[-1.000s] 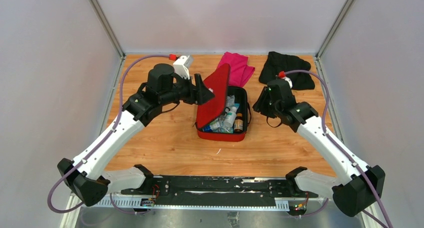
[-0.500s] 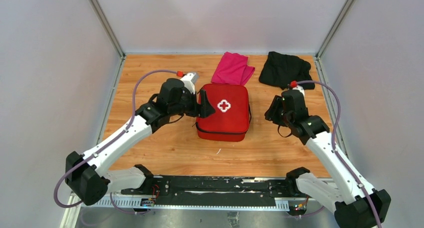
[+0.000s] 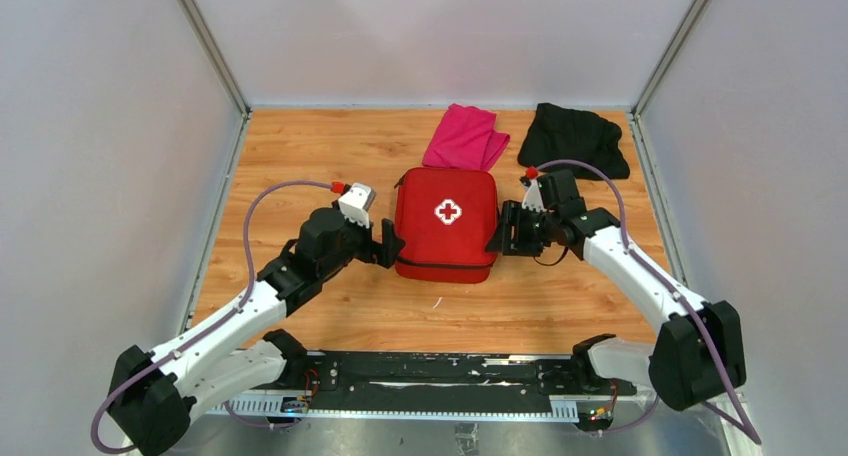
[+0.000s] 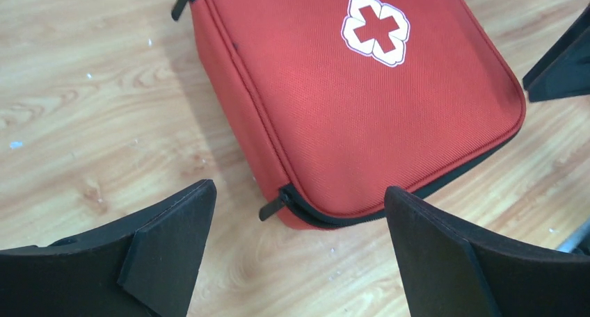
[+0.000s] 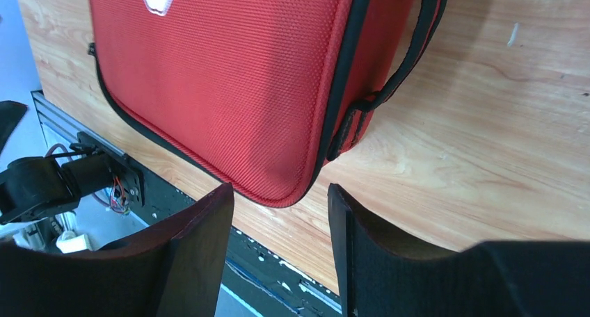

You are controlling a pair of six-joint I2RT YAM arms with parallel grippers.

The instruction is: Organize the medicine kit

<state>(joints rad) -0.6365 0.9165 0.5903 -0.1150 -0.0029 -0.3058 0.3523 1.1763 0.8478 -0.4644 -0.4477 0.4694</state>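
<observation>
Medicine kit [image 3: 446,226] lies flat at bench [image 3: 330,156] centre, lid down. Left tool [image 3: 388,246] at its 9 o'clock, jaws wide, empty. Right tool [image 3: 503,231] at 3 o'clock, part open, empty. Step judged: closing up. Next: pinch zip pull [image 4: 273,207], 1 tool steadying.

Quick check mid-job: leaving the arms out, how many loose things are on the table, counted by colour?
Red: 1, the medicine kit, lid down
Pink: 1, the pink cloth
Black: 1, the black cloth
Total: 3
</observation>
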